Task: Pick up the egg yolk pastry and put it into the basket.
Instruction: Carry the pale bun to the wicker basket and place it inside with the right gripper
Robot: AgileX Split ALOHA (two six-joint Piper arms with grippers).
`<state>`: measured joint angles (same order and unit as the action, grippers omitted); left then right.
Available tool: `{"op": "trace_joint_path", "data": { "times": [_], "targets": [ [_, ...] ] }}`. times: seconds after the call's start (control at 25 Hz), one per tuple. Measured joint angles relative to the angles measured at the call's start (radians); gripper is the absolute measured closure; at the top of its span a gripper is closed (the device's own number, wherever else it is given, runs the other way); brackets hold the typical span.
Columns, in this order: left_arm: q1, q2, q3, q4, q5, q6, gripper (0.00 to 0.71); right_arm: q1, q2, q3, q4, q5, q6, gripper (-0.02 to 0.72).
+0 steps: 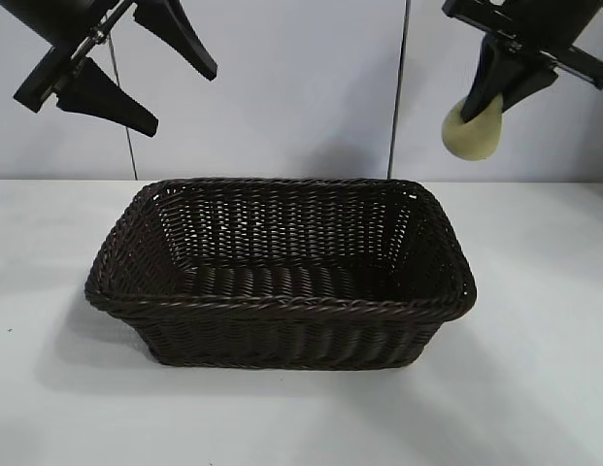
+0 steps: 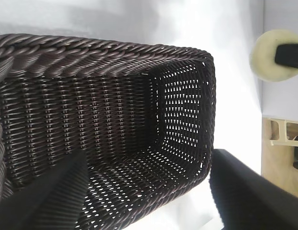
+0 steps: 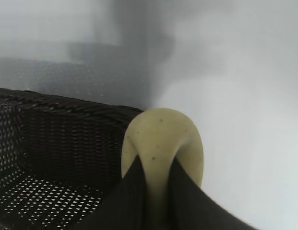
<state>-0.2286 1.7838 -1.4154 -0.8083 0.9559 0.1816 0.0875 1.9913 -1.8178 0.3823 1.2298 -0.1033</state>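
Egg yolk pastry point(image 1: 473, 129) is the last thing on the way from left to right, so start at the far left; up there the left gripper point(image 1: 150, 73) hangs in the air with its two black fingers spread wide and nothing between them; below, in the middle of the white table point(image 1: 534, 388), sits the dark brown basket point(image 1: 282, 301); up at the right, the right gripper point(image 1: 500, 92) pinches the pale yellow pastry tight, high above the table and just past the basket's right end.
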Motion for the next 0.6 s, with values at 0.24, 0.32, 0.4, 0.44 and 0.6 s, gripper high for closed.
{"op": "trace_joint_path", "data": {
  "times": [0.24, 0.32, 0.4, 0.44, 0.6],
  "targets": [
    [0.0, 0.0, 0.0, 0.0, 0.0, 0.001, 0.193, 0.118, 0.0, 0.0, 0.011, 0.001, -0.007, 0.637],
    [0.0, 0.0, 0.0, 0.0, 0.0, 0.001, 0.193, 0.154, 0.0, 0.0, 0.012, 0.001, -0.007, 0.637],
    [0.0, 0.0, 0.0, 0.0, 0.0, 0.001, 0.193, 0.189, 0.0, 0.0, 0.015, 0.001, -0.007, 0.637],
    [0.0, 0.0, 0.0, 0.0, 0.0, 0.001, 0.193, 0.204, 0.0, 0.0, 0.015, 0.001, -0.007, 0.637],
    [0.0, 0.0, 0.0, 0.0, 0.0, 0.002, 0.193, 0.245, 0.001, 0.0, 0.014, 0.002, -0.007, 0.637]
  ]
}}
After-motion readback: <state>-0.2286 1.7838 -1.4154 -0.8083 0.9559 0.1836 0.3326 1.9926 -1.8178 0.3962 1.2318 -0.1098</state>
